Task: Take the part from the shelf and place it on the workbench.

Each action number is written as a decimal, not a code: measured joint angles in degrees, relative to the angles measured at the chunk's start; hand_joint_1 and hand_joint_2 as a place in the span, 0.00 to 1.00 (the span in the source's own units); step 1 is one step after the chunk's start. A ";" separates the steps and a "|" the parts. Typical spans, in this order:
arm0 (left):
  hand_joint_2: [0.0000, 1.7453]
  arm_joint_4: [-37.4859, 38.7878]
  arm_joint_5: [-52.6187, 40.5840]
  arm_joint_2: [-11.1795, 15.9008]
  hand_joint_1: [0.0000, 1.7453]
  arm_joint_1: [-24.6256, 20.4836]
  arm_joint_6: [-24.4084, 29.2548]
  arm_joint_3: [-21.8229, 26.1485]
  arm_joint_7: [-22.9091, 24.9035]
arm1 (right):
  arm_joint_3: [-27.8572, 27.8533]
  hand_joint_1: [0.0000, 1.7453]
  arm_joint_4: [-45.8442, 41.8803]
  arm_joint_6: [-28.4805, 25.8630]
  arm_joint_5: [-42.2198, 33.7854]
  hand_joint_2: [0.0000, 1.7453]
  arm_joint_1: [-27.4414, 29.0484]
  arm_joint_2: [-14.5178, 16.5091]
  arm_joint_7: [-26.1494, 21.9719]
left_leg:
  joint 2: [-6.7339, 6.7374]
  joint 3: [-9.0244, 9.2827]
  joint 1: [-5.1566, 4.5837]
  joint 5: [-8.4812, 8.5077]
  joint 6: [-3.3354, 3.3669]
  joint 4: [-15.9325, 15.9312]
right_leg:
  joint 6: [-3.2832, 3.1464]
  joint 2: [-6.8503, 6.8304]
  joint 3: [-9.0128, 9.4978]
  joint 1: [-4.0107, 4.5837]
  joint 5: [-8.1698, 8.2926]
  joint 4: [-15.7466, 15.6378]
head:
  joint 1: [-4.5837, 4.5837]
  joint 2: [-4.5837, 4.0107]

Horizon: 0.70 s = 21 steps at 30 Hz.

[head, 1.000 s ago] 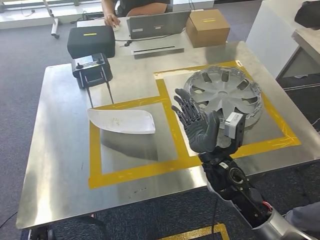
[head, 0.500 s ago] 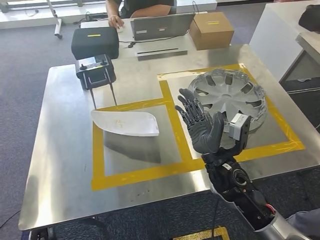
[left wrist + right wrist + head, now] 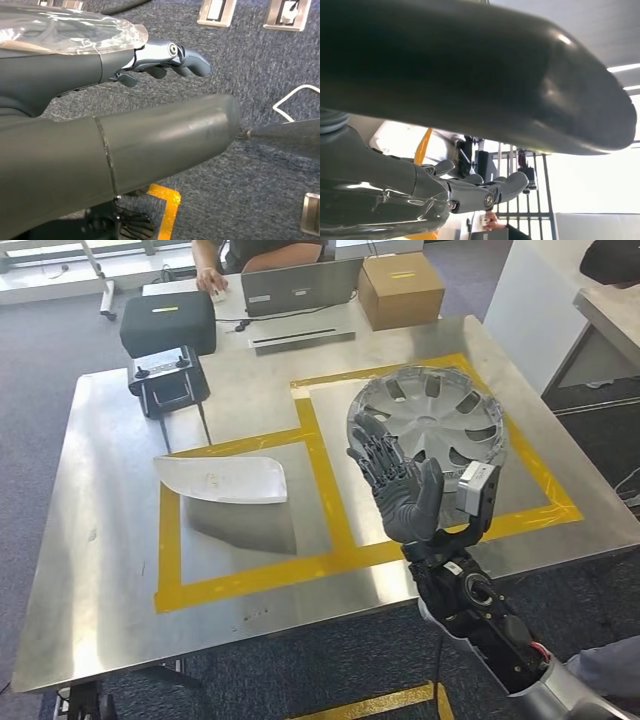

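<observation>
Hovering with fingers spread and empty, the right hand (image 3: 400, 502) stands just in front of the wheel cover (image 3: 430, 420) lying flat on the workbench (image 3: 98, 540).

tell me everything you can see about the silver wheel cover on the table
The wheel cover is a round, silver-grey disc that looks like plastic, with spokes, dark cut-out openings between them and a toothed rim. It lies flat on the metal workbench, inside the right-hand yellow tape rectangle. Its near edge is hidden behind the right hand, raised with fingers spread and holding nothing. Whether anything touches it besides the bench cannot be told.
</observation>
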 joint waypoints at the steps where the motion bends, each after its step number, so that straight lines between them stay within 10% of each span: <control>1: 0.00 0.00 0.09 0.03 0.00 -0.16 -0.01 0.00 0.00 | 0.00 0.00 0.01 0.27 0.00 0.00 -0.21 0.00 -0.08 | -0.01 2.70 -0.18 1.31 0.41 -4.57 | 0.15 0.04 -0.24 0.15 0.28 0.03 | -0.01 0.00; 3: 0.00 0.00 0.36 0.11 0.00 -0.45 -0.01 0.00 -0.07 | 0.01 0.00 0.12 0.87 -0.01 0.00 -0.75 0.00 -0.25 | -0.02 5.73 -0.53 2.81 1.04 -10.04 | 0.63 0.05 -0.57 0.29 0.79 0.08 | 0.09 0.00; 7: 0.00 0.00 0.78 0.18 0.00 -0.25 -0.02 0.01 -0.19 | 0.03 0.00 0.59 1.51 -0.01 0.00 -1.27 0.03 -0.54 | 0.12 5.21 -0.51 4.28 2.17 -10.88 | 1.91 0.02 -1.28 0.11 0.49 0.75 | 0.15 0.00; 11: 0.00 0.00 1.13 0.15 0.00 -0.06 0.01 0.00 -0.44 | 0.03 0.00 1.17 2.07 -0.01 0.00 -1.64 0.08 -0.78 | 0.32 3.44 -0.32 5.92 3.00 -11.08 | 2.60 -0.03 -5.22 -0.06 -9.06 13.63 | 0.78 0.00; 13: 0.00 0.00 1.36 0.15 0.00 0.20 0.07 0.01 -0.57 | 0.04 0.00 1.51 2.23 -0.01 0.00 -1.70 0.09 -0.80 | 0.32 2.44 -0.33 6.67 2.83 -11.02 | 2.83 -0.04 -4.94 -0.09 -10.29 17.26 | 0.86 0.00; 18: 0.00 0.00 1.57 0.19 0.00 0.47 0.39 0.02 -0.65 | 0.04 0.00 2.18 2.43 0.10 0.00 -2.62 0.16 -0.80 | 0.27 0.83 -0.52 7.97 1.74 -10.41 | 2.35 0.08 6.74 -0.10 -5.56 0.62 | 1.08 0.00; 21: 0.00 0.00 1.58 0.34 0.00 0.51 0.49 0.01 -0.71 | 0.06 0.00 2.48 2.46 0.19 0.00 -2.83 0.25 -0.78 | 0.18 0.40 -0.59 8.84 0.70 -10.32 | 1.39 0.09 6.90 0.01 -5.12 -0.97 | 0.94 0.00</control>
